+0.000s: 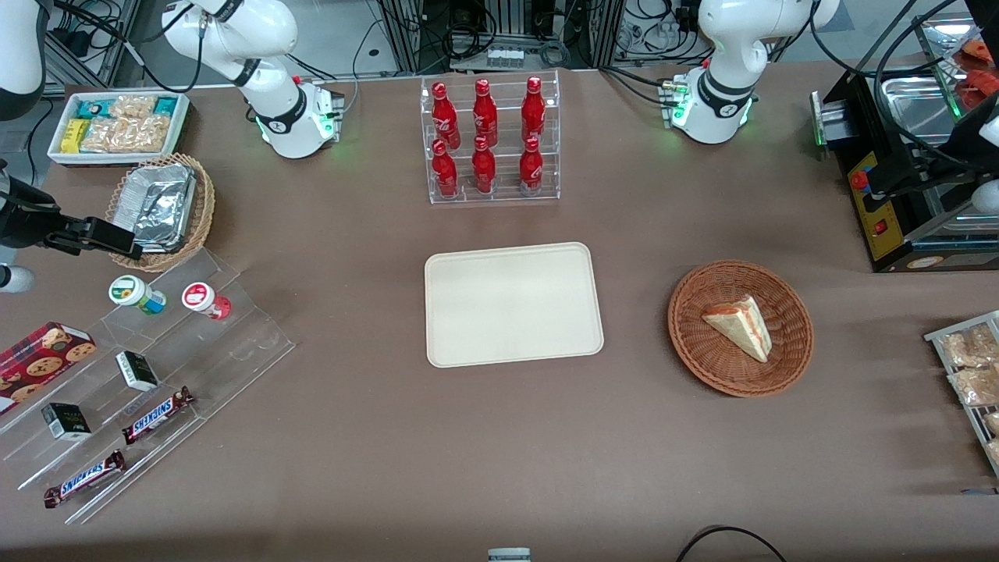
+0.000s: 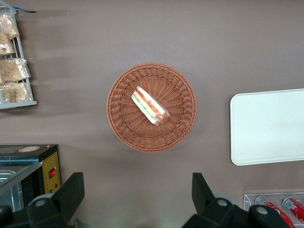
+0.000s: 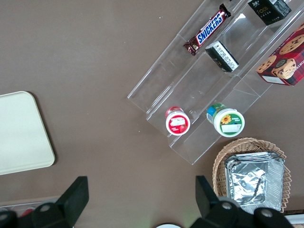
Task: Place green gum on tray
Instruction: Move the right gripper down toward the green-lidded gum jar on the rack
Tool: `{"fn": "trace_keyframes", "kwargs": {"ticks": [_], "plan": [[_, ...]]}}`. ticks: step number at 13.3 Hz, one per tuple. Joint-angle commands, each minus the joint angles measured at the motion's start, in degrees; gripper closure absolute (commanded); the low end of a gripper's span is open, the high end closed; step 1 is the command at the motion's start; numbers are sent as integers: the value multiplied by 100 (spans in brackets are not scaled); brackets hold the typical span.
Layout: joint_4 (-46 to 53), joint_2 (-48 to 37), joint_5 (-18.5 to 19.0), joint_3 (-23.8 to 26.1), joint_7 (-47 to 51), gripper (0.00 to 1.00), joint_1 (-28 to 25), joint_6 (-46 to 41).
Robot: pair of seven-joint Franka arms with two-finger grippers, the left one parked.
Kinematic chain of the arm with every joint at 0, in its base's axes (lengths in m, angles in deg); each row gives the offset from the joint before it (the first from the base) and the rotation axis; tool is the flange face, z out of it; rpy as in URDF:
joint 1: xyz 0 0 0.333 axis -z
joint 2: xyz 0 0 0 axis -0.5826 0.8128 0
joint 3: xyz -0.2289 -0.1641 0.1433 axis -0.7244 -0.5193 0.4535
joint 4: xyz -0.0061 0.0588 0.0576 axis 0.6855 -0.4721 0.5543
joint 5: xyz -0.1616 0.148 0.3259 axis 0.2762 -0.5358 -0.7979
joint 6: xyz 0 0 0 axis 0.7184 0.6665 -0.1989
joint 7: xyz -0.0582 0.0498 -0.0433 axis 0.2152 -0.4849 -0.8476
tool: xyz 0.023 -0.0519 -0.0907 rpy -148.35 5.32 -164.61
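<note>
The right arm rises from its base and reaches out above the working arm's end of the desk. Its end effector [image 1: 129,248] hangs in the air, clear of the desk surface and touching nothing. In the right wrist view the end effector [image 3: 142,199] points straight down, with its two fingers [image 3: 76,195] spread wide apart and nothing between them. The wrist is level, so both fingers sit at matching height in that view.
</note>
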Motion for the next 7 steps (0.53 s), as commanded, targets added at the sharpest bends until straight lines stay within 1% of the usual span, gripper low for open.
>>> {"fn": "trace_keyframes", "kwargs": {"ticks": [1, 5, 7], "plan": [[147, 26, 96, 3, 24, 0, -17, -128], [24, 34, 157, 3, -63, 0, 0, -137], [-230, -44, 192, -6, -142, 0, 35, -67]]}}
